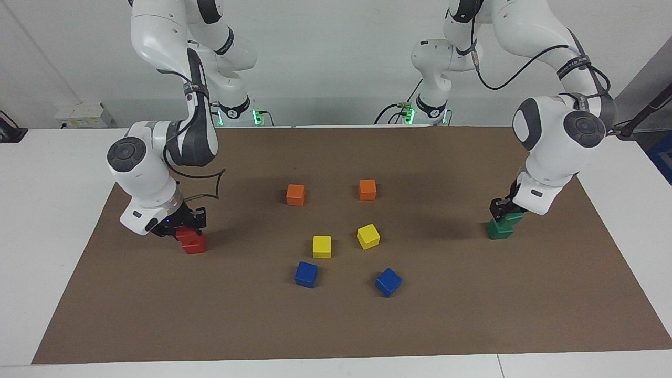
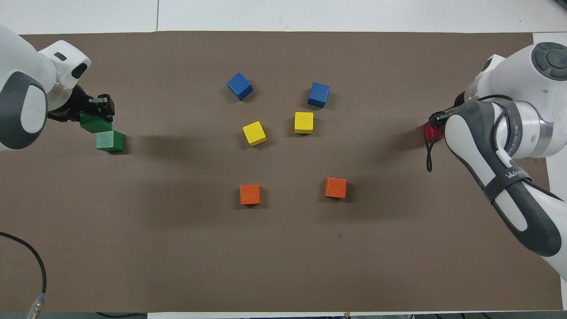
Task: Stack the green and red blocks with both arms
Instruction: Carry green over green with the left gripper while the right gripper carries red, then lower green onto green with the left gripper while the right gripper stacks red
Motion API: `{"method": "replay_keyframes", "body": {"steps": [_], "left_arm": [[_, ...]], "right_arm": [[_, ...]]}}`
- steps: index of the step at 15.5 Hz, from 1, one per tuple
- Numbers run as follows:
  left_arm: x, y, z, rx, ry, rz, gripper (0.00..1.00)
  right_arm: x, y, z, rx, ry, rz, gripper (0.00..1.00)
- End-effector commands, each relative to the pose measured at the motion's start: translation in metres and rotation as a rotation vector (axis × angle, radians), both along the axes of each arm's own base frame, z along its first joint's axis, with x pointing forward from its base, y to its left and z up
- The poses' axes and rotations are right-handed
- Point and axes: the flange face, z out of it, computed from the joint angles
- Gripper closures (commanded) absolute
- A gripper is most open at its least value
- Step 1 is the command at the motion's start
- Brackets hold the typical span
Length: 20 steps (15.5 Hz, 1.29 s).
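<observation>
Two grippers are clamped on cubes. The left gripper [image 1: 505, 211] pinches a green cube [image 1: 512, 217] over the second green cube [image 1: 497, 230], not touching it, at the left arm's end. The right gripper [image 1: 185, 227] grips a red cube [image 1: 185, 233] atop the other red cube [image 1: 194, 244], both skewed. Brown mat [image 1: 336, 325] covers a white table [image 1: 47, 210]; white wall.

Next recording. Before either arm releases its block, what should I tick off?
1. Left gripper shut on held green block: ok.
2. Held green block centred over resting green block: not ok, looks offset toward the left arm's end in both views.
3. Right gripper shut on upper red block: ok.
4. Upper red block flush on lower red block: cannot tell.
</observation>
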Motion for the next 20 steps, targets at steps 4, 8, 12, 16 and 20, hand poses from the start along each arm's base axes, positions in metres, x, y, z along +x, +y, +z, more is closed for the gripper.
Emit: {"method": "replay_keyframes", "body": {"steps": [4, 8, 12, 16, 20], "left_arm": [[-0.019, 0.038, -0.035, -0.049, -0.029, -0.096, 1.0], [-0.026, 0.039, -0.049, -0.048, -0.041, -0.062, 1.0], [-0.029, 0.036, -0.061, -0.047, -0.053, -0.065, 1.0], [-0.029, 0.036, -0.071, -0.045, -0.059, -0.039, 1.0], [-0.029, 0.036, -0.073, -0.045, -0.06, -0.039, 1.0]], "right_arm": [[-0.009, -0.001, 0.003, -0.004, -0.042, 0.013, 1.0], [-0.006, -0.006, 0.002, -0.005, -0.073, 0.005, 1.0], [-0.006, -0.006, 0.0, -0.002, -0.078, -0.021, 1.0], [-0.009, -0.007, -0.006, -0.002, -0.084, -0.022, 1.0], [-0.011, -0.011, -0.011, -0.002, -0.092, -0.028, 1.0]]}}
